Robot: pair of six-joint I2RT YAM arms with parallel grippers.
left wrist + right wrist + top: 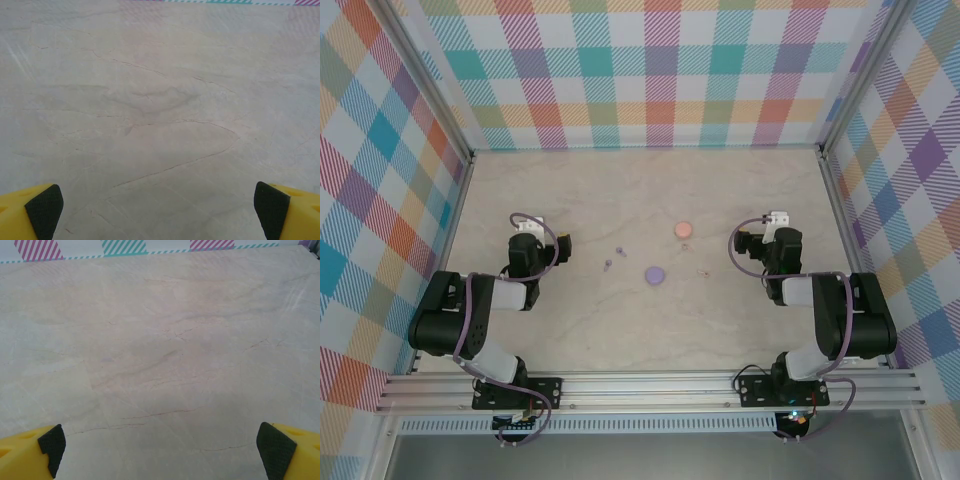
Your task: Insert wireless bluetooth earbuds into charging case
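Observation:
Mid-table in the top view lie a round purple charging case (655, 274) and a round pink one (684, 229). Two tiny purple earbuds (618, 250) (608, 264) sit left of the purple case. Two pale pink earbuds (686, 245) (703, 270) lie near the pink case. My left gripper (527, 223) rests well left of them, my right gripper (777, 218) well to the right. Both point toward the back wall. In the wrist views the left gripper (157, 207) and right gripper (160, 445) stand wide open over bare marble, holding nothing.
The marbled tabletop (650, 190) is fenced by checkered walls on the left, back and right, with metal posts at the corners. An aluminium rail (650, 385) carrying both arm bases runs along the near edge.

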